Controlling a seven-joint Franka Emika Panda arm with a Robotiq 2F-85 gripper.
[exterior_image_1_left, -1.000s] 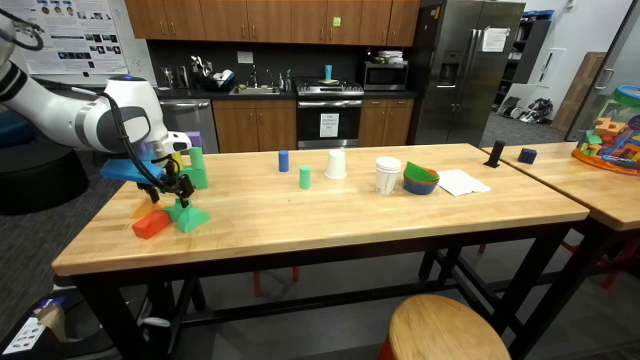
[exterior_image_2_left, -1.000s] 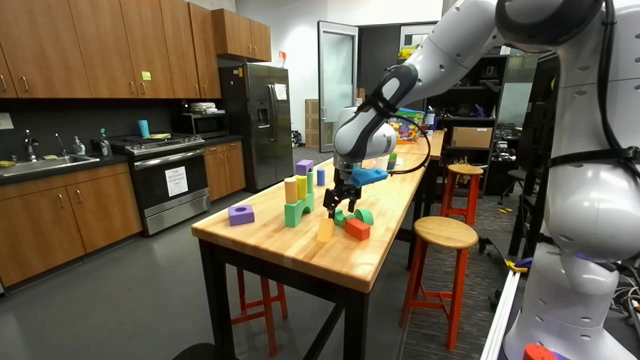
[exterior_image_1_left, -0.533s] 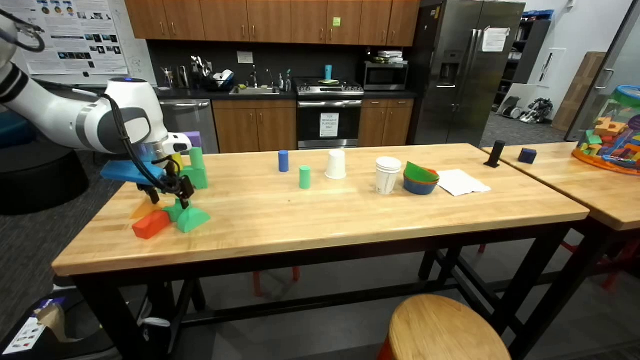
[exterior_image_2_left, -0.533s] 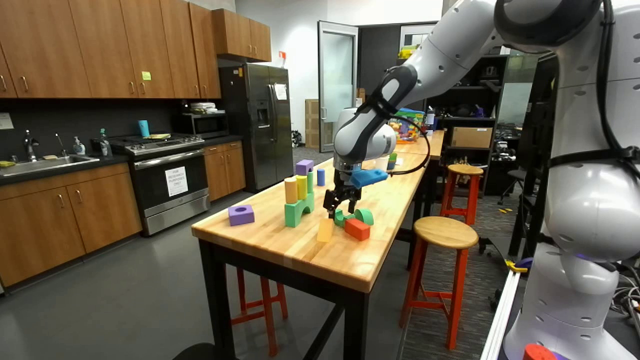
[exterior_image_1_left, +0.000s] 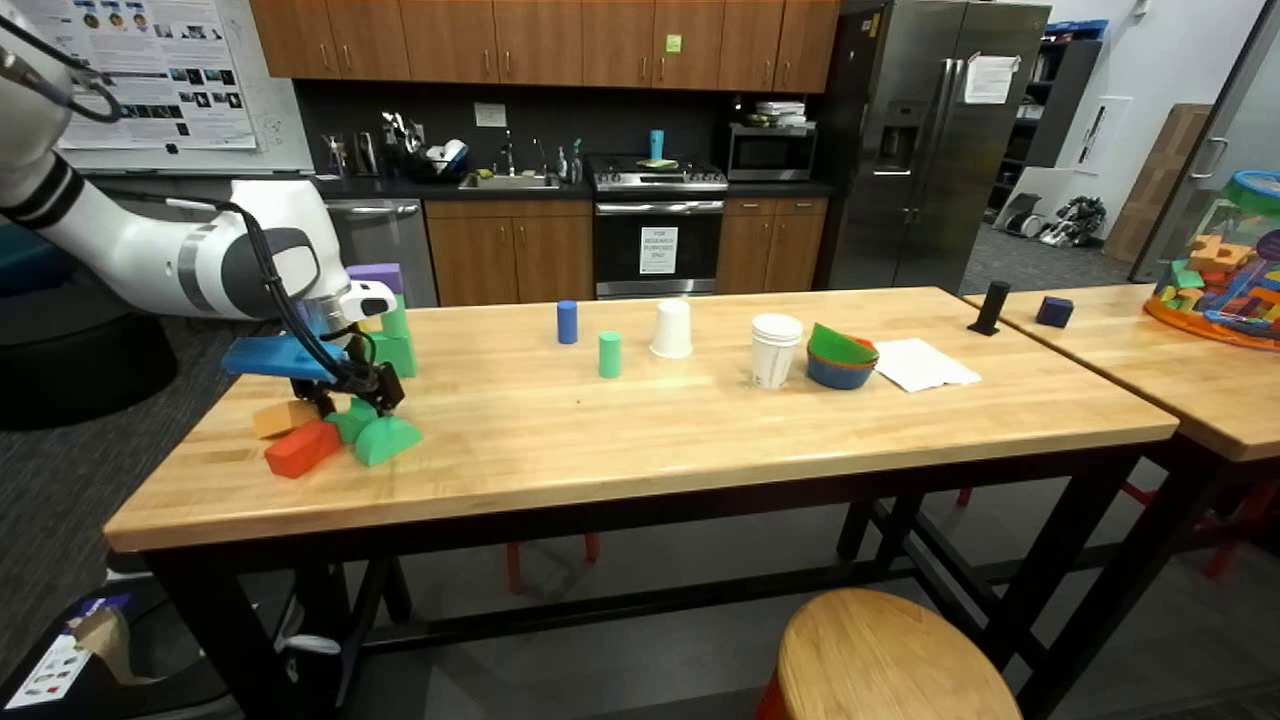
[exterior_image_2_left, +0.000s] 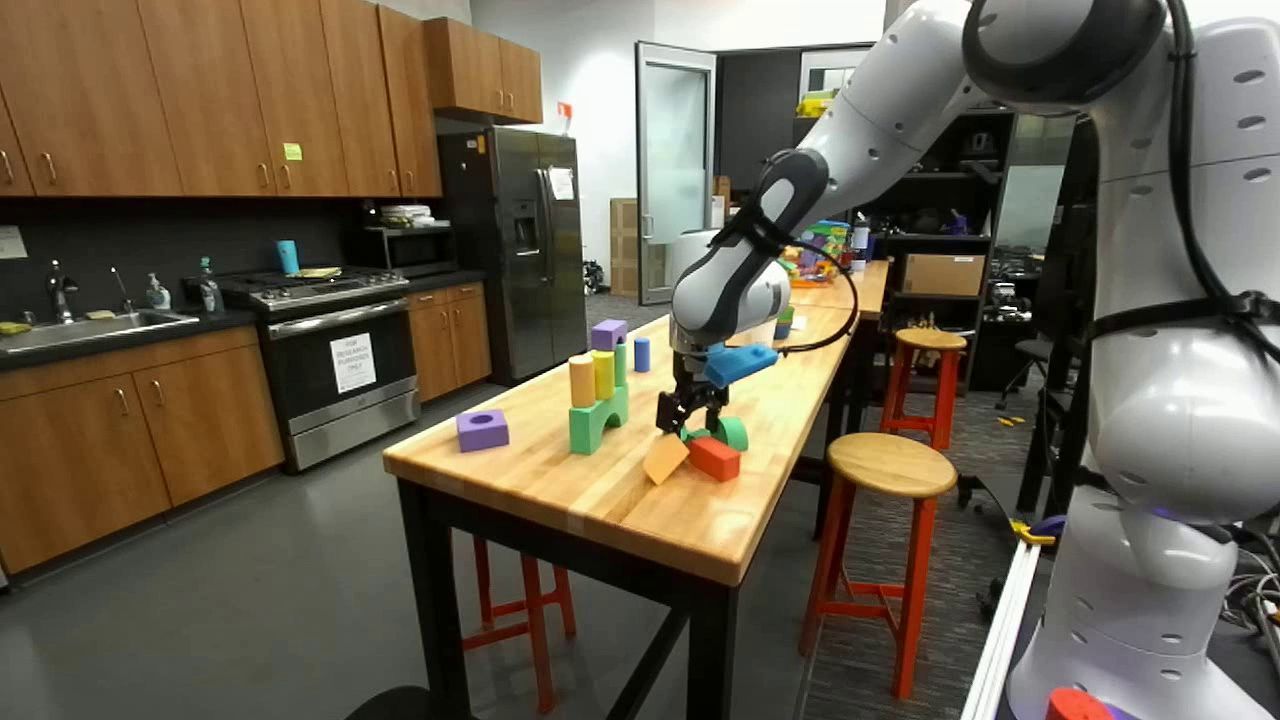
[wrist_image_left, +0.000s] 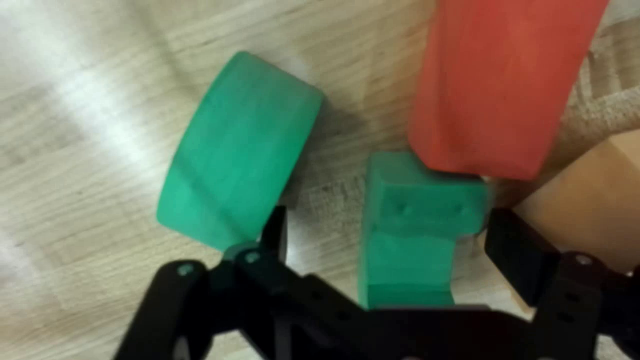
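Green notched block (wrist_image_left: 407, 245), one, on the table (exterior_image_1_left: 620, 440), left end in an exterior view, between released, wide-parted jaws of the gripper (wrist_image_left: 392, 235). Wrist view: long axis near-to-far, far end toward one red block (wrist_image_left: 500, 95); one green half-round block (wrist_image_left: 240, 150), one orange block (wrist_image_left: 580, 205).

White sign (exterior_image_2_left: 353, 362) on oven door (exterior_image_2_left: 302, 375), in both exterior views, reads "FOR RESEARCH PURPOSES ONLY"; in an exterior view, print on the wall poster (exterior_image_1_left: 145, 75) at far left, the notice (exterior_image_1_left: 490, 115) above the sink (exterior_image_1_left: 510, 182) and the paper (exterior_image_1_left: 991, 79) on the fridge (exterior_image_1_left: 925, 165) at far right is too small to read.
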